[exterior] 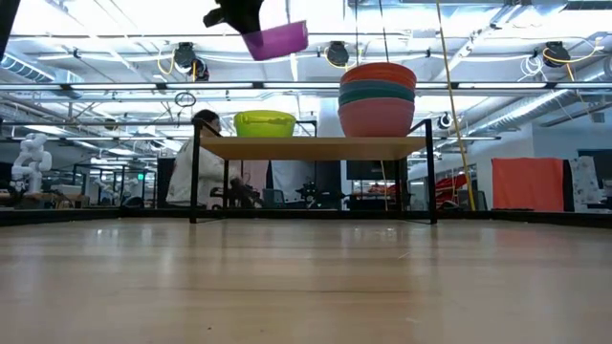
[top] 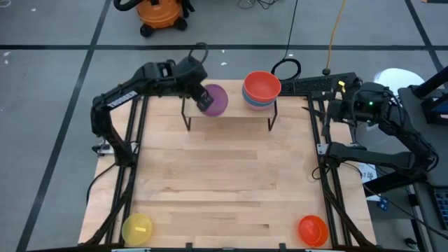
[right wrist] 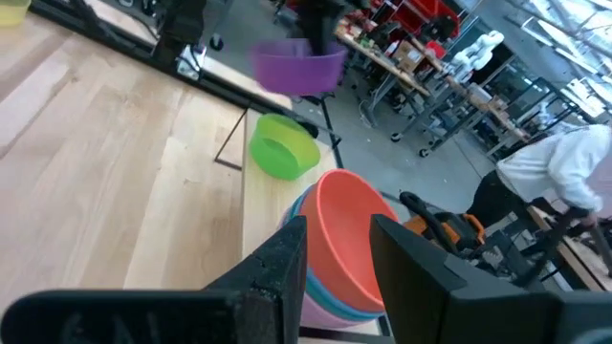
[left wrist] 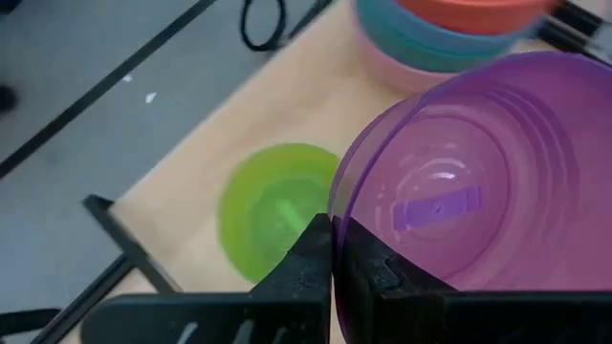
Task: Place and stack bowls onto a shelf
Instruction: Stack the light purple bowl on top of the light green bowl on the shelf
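My left gripper (top: 204, 99) is shut on the purple bowl (top: 215, 99), which it holds in the air above the left part of the shelf (top: 238, 115) at the table's far edge. The green bowl (exterior: 265, 123) stands on the shelf right below the purple bowl (exterior: 276, 40); in the high view it is hidden. On the shelf's right part stands a stack (exterior: 378, 99): a red bowl on a teal one on a pink one. My right gripper (right wrist: 339, 253) is open, to the right of the shelf, and points at the stack without touching it. My left gripper pinches the purple bowl's rim (left wrist: 337, 218), one finger (left wrist: 378, 277) inside the bowl and one finger (left wrist: 308, 268) outside. It comes from the table's left side, slanting down. The bowl is lifted clear, mouth up and slightly tilted, above the green bowl (left wrist: 275, 206).
A yellow bowl (top: 138, 229) sits at the table's near left corner and an orange bowl (top: 313, 229) at its near right corner. Bare tabletop (top: 224, 175) lies between them and the shelf. A person sits in the room behind the table (exterior: 196, 162).
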